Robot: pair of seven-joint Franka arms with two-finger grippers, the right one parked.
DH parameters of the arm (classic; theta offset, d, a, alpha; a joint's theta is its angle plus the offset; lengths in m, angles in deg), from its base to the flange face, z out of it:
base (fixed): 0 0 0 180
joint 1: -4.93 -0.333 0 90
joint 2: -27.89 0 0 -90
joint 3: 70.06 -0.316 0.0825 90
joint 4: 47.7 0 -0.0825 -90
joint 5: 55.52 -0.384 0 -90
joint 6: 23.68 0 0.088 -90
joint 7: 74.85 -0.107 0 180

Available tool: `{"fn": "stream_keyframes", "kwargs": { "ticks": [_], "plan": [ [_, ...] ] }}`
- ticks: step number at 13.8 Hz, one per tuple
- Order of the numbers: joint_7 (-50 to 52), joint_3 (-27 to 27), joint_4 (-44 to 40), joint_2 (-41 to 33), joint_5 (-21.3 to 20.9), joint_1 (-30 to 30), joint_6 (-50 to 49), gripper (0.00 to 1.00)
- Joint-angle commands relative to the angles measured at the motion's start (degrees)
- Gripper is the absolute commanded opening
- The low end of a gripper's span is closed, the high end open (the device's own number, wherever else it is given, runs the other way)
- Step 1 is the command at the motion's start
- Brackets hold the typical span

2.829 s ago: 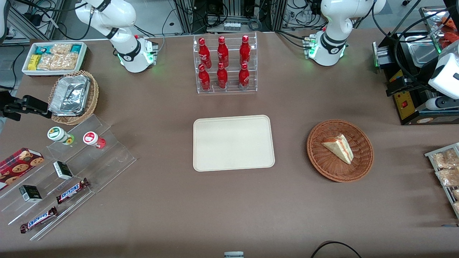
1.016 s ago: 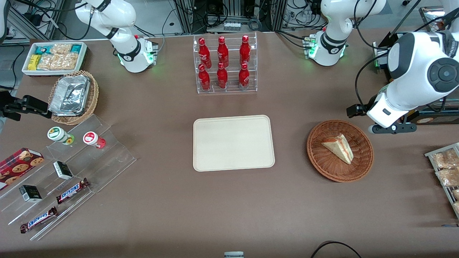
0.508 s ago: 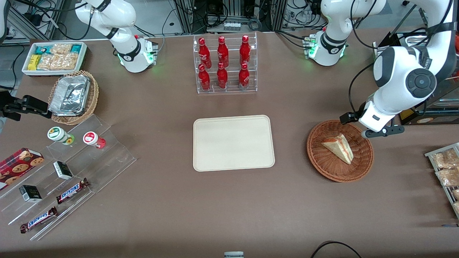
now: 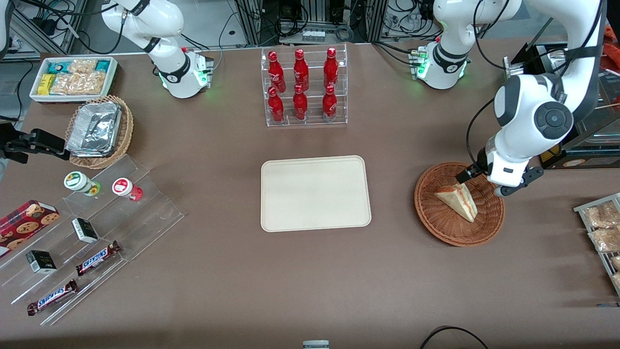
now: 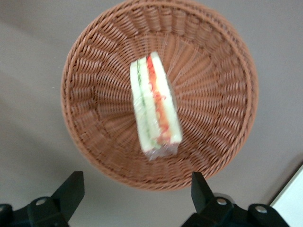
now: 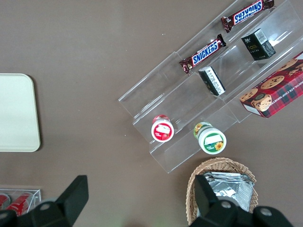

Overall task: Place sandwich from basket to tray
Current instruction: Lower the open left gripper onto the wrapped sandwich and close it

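Observation:
The sandwich (image 4: pixel 457 199), a cream wedge with red and green filling, lies in the round reddish-brown basket (image 4: pixel 436 223), toward the working arm's end of the table. My left gripper (image 4: pixel 483 184) hangs open and empty above the basket's rim, beside the sandwich and apart from it. In the left wrist view the sandwich (image 5: pixel 155 106) lies on its side in the middle of the basket (image 5: pixel 94 71), and the gripper (image 5: pixel 135 189) has its jaws spread wide just outside the rim. The cream tray (image 4: pixel 315 193) lies flat at the table's middle.
A clear rack of red bottles (image 4: pixel 305 87) stands farther from the camera than the tray. A black machine (image 4: pixel 557 145) and a rack of snack packets (image 4: pixel 600 228) flank the basket at the working arm's end. A tan foil basket (image 4: pixel 99 131) and an acrylic snack stand (image 4: pixel 97 232) lie toward the parked arm's end.
My left arm has swung in from the working arm's end of the table and come down over the basket's rim. The sandwich and basket have not moved.

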Motion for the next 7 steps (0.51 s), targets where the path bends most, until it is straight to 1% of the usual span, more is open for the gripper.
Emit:
{"fn": "stream_keyframes", "kwargs": {
  "ticks": [1, 3, 7],
  "plan": [
    [4.95, 0.02, 0.08, 1.01, -0.39, 0.09, 4.05, 1.0],
    [7.42, 0.02, 0.17, 1.98, -0.39, 0.09, 6.69, 1.0],
    [8.83, 0.02, 0.34, 3.65, -0.39, 0.0, 8.72, 1.0]
  ]
}}
